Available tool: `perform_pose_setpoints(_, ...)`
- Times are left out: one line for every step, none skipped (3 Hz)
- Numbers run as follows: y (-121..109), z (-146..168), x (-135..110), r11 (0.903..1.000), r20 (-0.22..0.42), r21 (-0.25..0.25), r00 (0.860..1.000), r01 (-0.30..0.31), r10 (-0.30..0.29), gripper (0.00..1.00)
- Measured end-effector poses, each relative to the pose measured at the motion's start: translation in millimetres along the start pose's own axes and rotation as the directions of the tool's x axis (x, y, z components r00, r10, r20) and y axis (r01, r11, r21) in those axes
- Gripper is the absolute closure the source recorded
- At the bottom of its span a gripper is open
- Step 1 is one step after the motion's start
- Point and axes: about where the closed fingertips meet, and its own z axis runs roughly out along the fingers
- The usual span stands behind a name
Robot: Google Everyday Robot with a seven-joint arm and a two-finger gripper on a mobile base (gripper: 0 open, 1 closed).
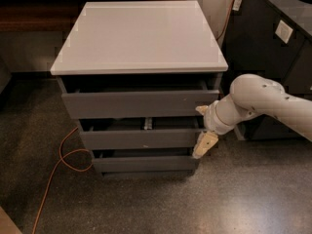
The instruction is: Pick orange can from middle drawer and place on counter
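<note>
Where the speckled floor (234, 199) lies nearest, an orange cable (61, 162) loops across it to the left of the grey cabinet. Just above the floor sits the bottom drawer (144, 163), its front a little forward. Beside the right end of the middle drawer (141, 138) hangs the pincer (204, 145), pointing downward; it is wide open. That drawer stands ajar by a narrow gap, its inside in shadow, and the orange can does not show. Above it is the top drawer (139, 104), also slightly out. The white arm (263, 99) reaches in from the right. Farther back, the pale tabletop (141, 33) caps the cabinet, with dark cabinets (263, 43) to its right.
</note>
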Motion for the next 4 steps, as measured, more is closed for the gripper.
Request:
perform_pose_setpoints(-13.2,62.3,10.5,0.9994,0.059,-0.028,0.998,0.022,-0.02,0.0)
perform_pose_setpoints(-14.8,99.3,16.4,0.9984,0.077,-0.037,0.996,0.043,-0.04,0.0)
perform_pose_setpoints(-22.3,136.5,23.4,0.9972,0.06,-0.012,0.996,0.074,-0.073,0.0)
perform_pose_setpoints(-41.6,177.0,35.5,0.9933,-0.013,0.066,0.995,0.095,-0.094,0.0)
